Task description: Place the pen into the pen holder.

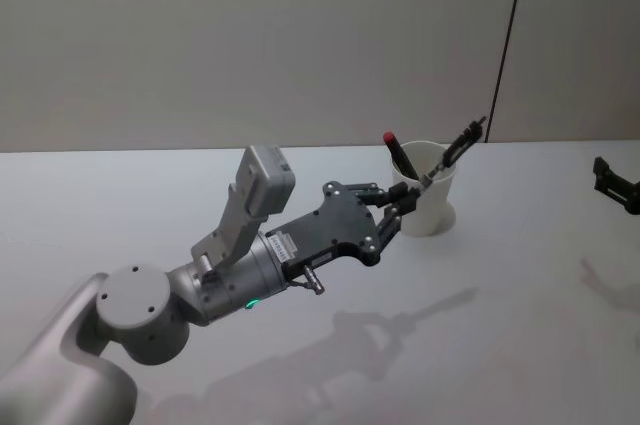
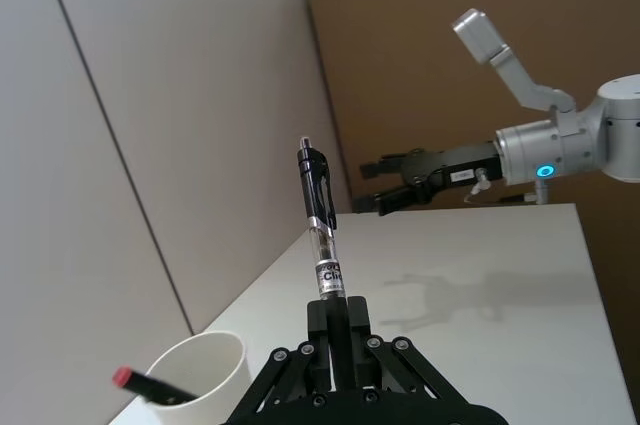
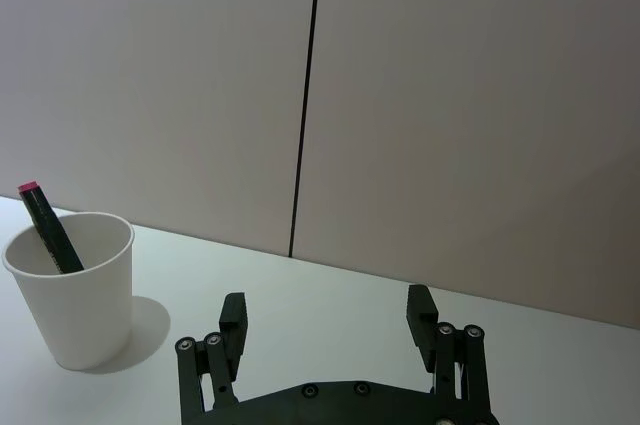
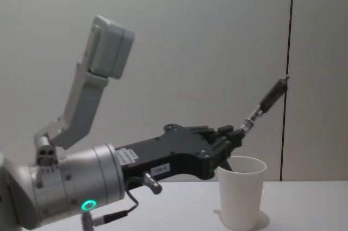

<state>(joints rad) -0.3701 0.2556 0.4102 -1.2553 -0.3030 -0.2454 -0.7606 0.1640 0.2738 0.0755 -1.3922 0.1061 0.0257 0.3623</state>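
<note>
Progress: we judged the task to be about half done. The pen [image 1: 455, 153] was in the grasp and at the pen holder [image 1: 432, 213], but not yet inside it.
Left gripper: the left gripper [image 1: 405, 200] was closed tightly on the lower part of the pen's barrel. It hung just above the near left part of the cup's rim.
Pen: it was tilted, with the clip end pointing up and to the far right, across the mouth of the cup. Its lower tip was hidden between the fingers, so we could not tell how close it was to the rim.
Pen holder: it stood upright on the table [image 1: 120, 205], right of the middle. It held one black marker [image 1: 398, 155] with a red cap, leaning toward the left side.
Right gripper: the right gripper [image 1: 615, 183] was parked at the right edge, well apart from the cup. Its fingers were spread wide and held nothing.
Left to do: in our judgement, the pen needed to be turned more upright, lowered past the rim and then released.
Risk: we thought the paper cup looked light, so a push from the fingers could tip it over.
</note>
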